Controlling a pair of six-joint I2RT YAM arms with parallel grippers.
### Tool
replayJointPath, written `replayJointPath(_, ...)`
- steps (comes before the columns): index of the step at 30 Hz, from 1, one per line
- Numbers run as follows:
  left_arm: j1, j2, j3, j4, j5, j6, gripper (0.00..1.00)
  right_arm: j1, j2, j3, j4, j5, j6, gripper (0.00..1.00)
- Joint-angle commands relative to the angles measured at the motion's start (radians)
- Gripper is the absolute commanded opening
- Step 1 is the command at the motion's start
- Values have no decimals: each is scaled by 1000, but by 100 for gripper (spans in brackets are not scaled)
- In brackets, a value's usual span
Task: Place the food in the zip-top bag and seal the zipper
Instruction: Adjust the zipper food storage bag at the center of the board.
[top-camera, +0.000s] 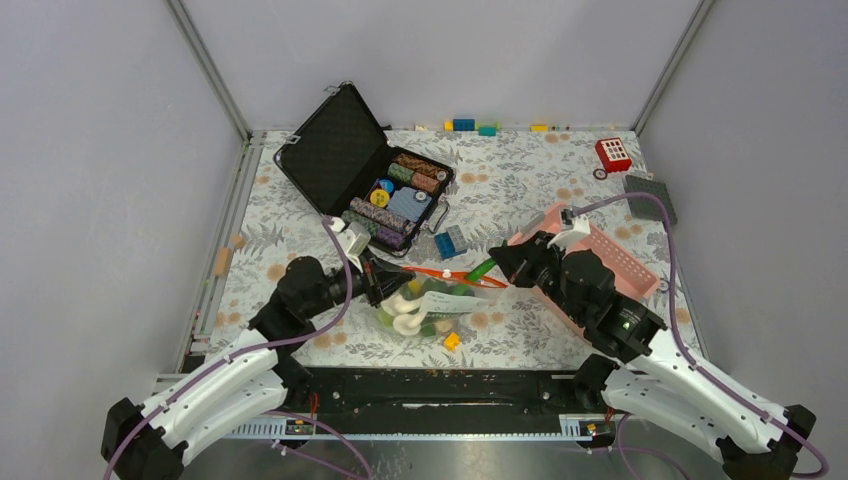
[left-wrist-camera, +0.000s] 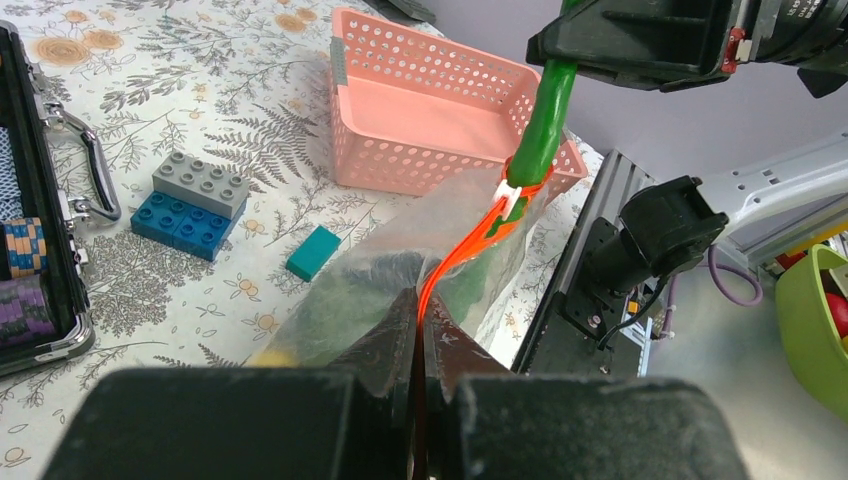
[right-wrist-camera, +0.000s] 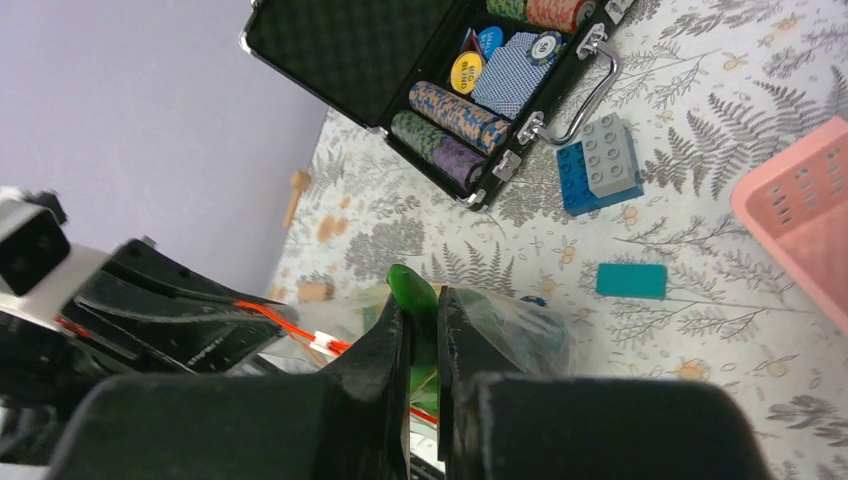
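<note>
The clear zip-top bag (top-camera: 432, 308) hangs from my left gripper over the table's near middle with white mushroom pieces, the light-green cabbage and dark green food inside. My left gripper (top-camera: 385, 283) is shut on the left end of the orange-red zipper (top-camera: 445, 273); in the left wrist view the jaws (left-wrist-camera: 418, 300) pinch the strip (left-wrist-camera: 462, 255). My right gripper (top-camera: 497, 265) is shut on a long green pod (top-camera: 481, 270), (right-wrist-camera: 412, 290), whose lower end sits in the bag mouth beside the white slider (left-wrist-camera: 510, 195). A yellow piece (top-camera: 452, 341) lies on the table outside the bag.
An open black case of poker chips (top-camera: 385, 190) stands behind the bag. A pink basket (top-camera: 625, 262) is under the right arm. Blue-grey bricks (top-camera: 451, 242) and a teal brick (left-wrist-camera: 313, 252) lie nearby. A red toy (top-camera: 612, 155) and grey plate (top-camera: 650, 197) are at the far right.
</note>
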Motion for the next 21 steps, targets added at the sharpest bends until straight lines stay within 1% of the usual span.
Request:
replayJointPath(1, 1, -13, -13, 56, 2, -24, 0, 3, -35, -31, 31, 79, 212, 0)
replayJointPath(4, 0, -22, -26, 59, 6, -36, 0, 2, -60, -58, 72, 88, 256, 0)
replayJointPath(8, 0, -33, -37, 62, 2, -41, 0, 2, -98, -69, 76, 107, 281, 0)
replayJointPath(12, 0, -32, -38, 77, 2, -58, 0, 3, -97, -100, 85, 85, 305, 0)
replayJointPath(15, 0, -28, -38, 95, 8, -81, 0, 3, -49, -136, 175, 1, 292, 0)
replayJointPath(16, -2, -28, -40, 105, 13, -91, 0, 3, -19, -148, 246, -39, 267, 0)
replayJointPath(21, -12, -29, -69, 165, -7, -161, 0, 9, 119, -147, 370, -175, 135, 0)
